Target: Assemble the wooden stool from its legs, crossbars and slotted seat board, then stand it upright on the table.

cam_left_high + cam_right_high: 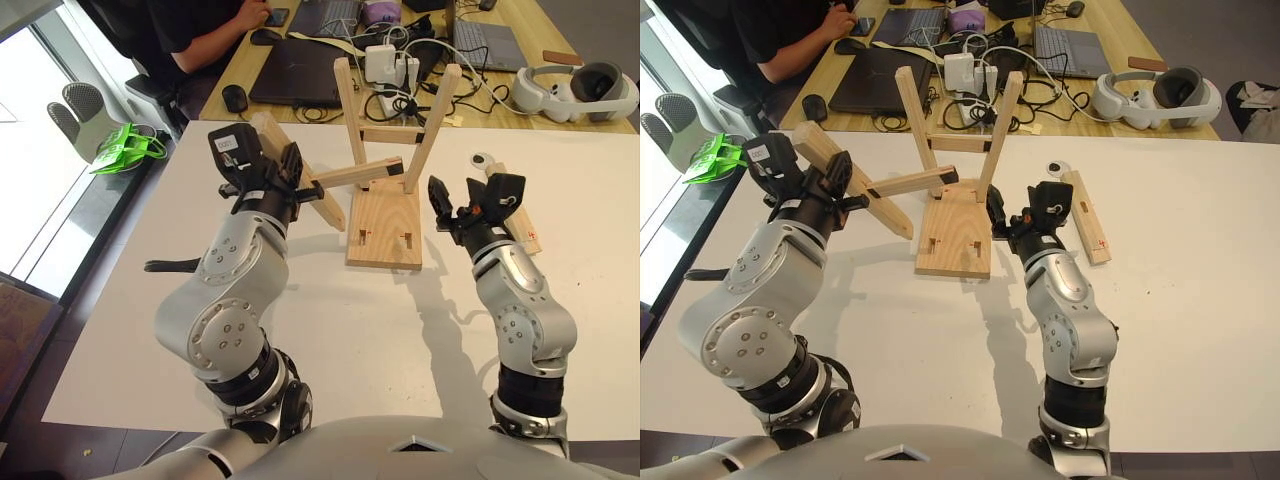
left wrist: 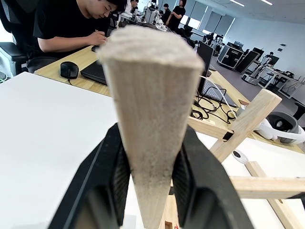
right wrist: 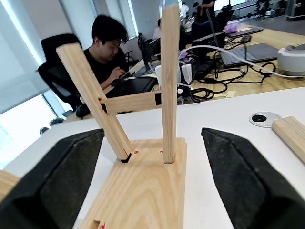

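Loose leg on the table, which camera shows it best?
Right eye view: the leg lies in full sight beside the right hand. The left eye view has that hand covering part; the wrist views catch only pieces.

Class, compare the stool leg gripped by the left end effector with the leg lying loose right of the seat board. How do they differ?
The held leg is tilted, clamped in the left end effector; the loose leg lies flat on the table, ungripped. The held leg carries a crossbar; the loose leg has none. Both are pale wood, and neither sits in the seat board.
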